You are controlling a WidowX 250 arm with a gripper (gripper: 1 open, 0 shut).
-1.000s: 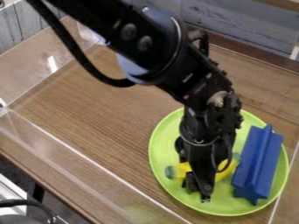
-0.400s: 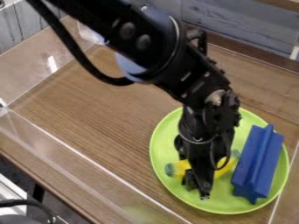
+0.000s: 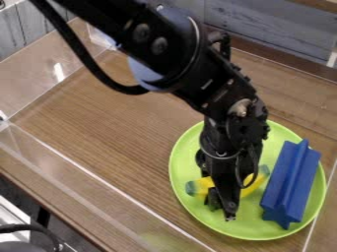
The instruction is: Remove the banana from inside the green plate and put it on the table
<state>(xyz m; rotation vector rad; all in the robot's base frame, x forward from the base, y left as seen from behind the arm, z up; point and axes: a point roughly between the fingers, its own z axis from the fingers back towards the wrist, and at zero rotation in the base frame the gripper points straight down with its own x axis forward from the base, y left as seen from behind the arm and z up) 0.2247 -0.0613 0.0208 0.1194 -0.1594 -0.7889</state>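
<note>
You are early in the job: the banana [image 3: 215,187] lies inside the green plate [image 3: 188,159], around the middle, toward its left side, with only its yellow ends showing on either side of the gripper [image 3: 227,205]. Your gripper points almost straight down over it, fingers low in the plate and set either side of the fruit, and the banana moves with the fingers, so they are pinching it. A blue ridged block [image 3: 291,183] rests on the right side of the plate, just beside your fingers, so mind it when you lift. Nothing has left the plate yet. By my reckoning two things remain: a lift over the rim and a set-down on the bare table [image 3: 105,128] to the left.
</note>
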